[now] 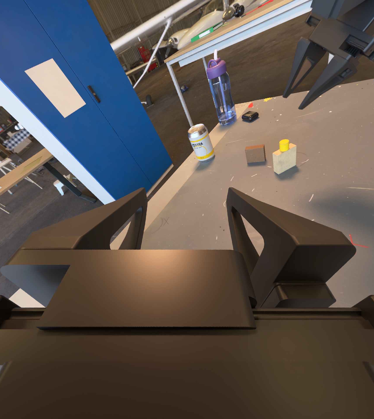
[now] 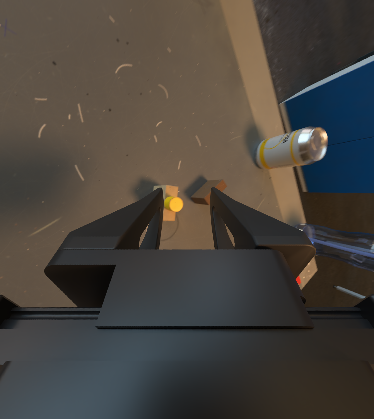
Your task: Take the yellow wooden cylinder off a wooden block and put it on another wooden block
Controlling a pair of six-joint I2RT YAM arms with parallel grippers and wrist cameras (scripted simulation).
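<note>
Cylinder [image 2: 173, 204] position: the yellow piece stands on the pale wooden block [image 1: 284, 160], with the dark wooden block [image 1: 255, 154] just beside it. The right gripper [image 2: 187, 192] hangs above, jaws apart and empty; the left gripper [image 1: 187, 195] is also apart, well away. Risk — the cylinder sits off-centre under the left finger [image 2: 156, 204], so a straight descent would likely strike it or tip the pale block.

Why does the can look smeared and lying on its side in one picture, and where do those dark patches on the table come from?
Right wrist view: the can sits near the edge of a wide-angle picture looking down, so it looks stretched and soft; a broad soft shadow darkens the table at left. Left wrist view: the can stands upright and sharp; a blurry shadow lies at right, and the table edge looks bowed.
</note>
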